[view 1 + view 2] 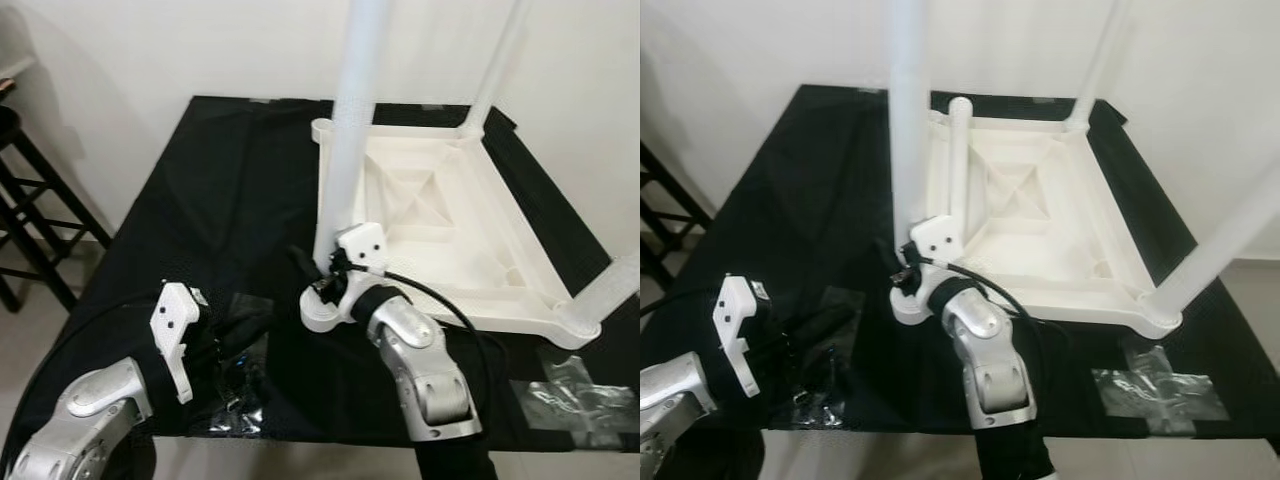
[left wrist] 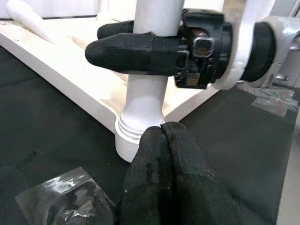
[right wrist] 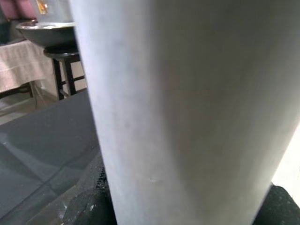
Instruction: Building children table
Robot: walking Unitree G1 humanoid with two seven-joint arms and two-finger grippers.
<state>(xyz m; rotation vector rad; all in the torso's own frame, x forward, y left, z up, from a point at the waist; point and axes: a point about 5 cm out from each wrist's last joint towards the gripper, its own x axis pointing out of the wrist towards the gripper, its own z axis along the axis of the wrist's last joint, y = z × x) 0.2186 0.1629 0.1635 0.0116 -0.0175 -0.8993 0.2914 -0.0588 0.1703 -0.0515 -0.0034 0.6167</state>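
Left gripper (image 2: pixel 161 140) fingers pressed together, holding nothing, low over the black-cloth tabletop (image 1: pixel 230 200) beside a crinkled clear plastic bag (image 1: pixel 235 405), right gripper (image 2: pixel 124 40) fingers clamped around the near upright white plastic leg (image 1: pixel 350 130) socketed into the upside-down white plastic children's table (image 1: pixel 450 230) beyond.
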